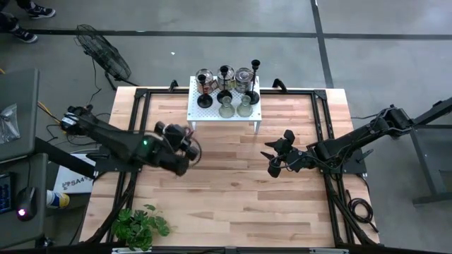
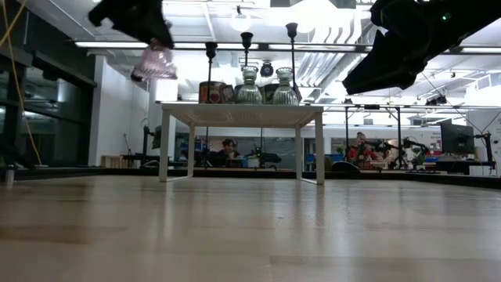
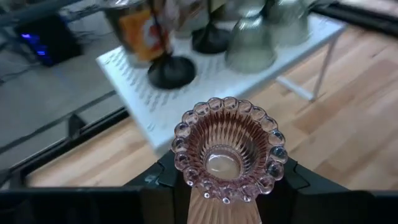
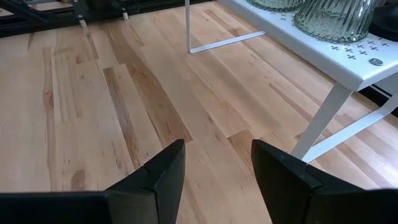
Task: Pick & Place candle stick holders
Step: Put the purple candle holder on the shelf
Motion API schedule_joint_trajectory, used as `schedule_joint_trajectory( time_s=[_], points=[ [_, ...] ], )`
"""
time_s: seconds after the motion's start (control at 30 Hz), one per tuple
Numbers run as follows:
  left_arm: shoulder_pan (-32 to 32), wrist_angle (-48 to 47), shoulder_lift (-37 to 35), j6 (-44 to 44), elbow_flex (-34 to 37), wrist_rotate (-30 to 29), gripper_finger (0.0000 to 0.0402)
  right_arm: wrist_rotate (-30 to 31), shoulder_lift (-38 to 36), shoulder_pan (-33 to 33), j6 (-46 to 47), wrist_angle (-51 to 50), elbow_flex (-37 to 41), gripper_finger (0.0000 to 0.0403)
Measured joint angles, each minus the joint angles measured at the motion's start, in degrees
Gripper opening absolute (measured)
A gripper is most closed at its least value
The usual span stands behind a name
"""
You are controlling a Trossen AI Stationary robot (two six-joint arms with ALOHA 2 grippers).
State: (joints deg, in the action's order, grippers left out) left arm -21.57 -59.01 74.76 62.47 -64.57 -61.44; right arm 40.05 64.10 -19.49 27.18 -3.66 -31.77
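My left gripper [image 1: 185, 141] is shut on a pink glass candle stick holder [image 3: 229, 149] with a beaded rim. It is held high over the table's left half [image 2: 155, 63]. The white perforated stand [image 1: 224, 116] at the far middle carries several holders: slim black stemmed sticks [image 1: 226, 83], greenish glass cups [image 1: 244, 107] and clear round ones [image 1: 243, 76], all standing on their bases. My right gripper [image 1: 277, 156] hovers open over the table's right half. Nothing is between its fingers [image 4: 217, 165]. My left gripper pinches the pink holder's ribbed body [image 3: 186, 180], just behind the beaded rim, between its two fingers [image 3: 160, 183], one on each side. The fingers slant down from the table's left side. The holder is lifted clear of the table, tilted, its wide end lowest [image 2: 156, 74].
A leafy green plant [image 1: 140, 226] sits at the table's near left corner. Black rails [image 1: 134, 120] frame the tabletop. Bare wood [image 1: 233, 190] stretches between the two arms and in front of the stand. A fan [image 1: 106, 53] stands on the floor beyond the far left corner.
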Motion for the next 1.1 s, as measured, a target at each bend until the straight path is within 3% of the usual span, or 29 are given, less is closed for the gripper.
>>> schedule_joint_trajectory(
  time_s=[0.2, 0.37, 0.57, 1.1],
  points=[
    [7.04, 13.82, -3.23, -17.89, -0.03, 6.49, 0.0124, 0.15, 0.00, 0.00, 0.00, -0.02, 0.00, 0.0176],
    [12.41, 19.06, -3.35, -26.28, -0.03, 10.92, 0.0124, 0.20, 0.00, -0.01, 0.00, 0.02, 0.00, 0.0176],
    [18.39, 19.81, -3.35, -27.79, -0.03, 13.48, 0.0124, 0.28, 0.00, -0.01, 0.00, 0.01, 0.00, 0.0176],
    [31.06, 25.25, -3.35, -32.71, 0.84, 27.04, 0.0124, 0.28, 0.00, -0.01, -0.02, 0.02, 0.00, 0.0176]
  ],
)
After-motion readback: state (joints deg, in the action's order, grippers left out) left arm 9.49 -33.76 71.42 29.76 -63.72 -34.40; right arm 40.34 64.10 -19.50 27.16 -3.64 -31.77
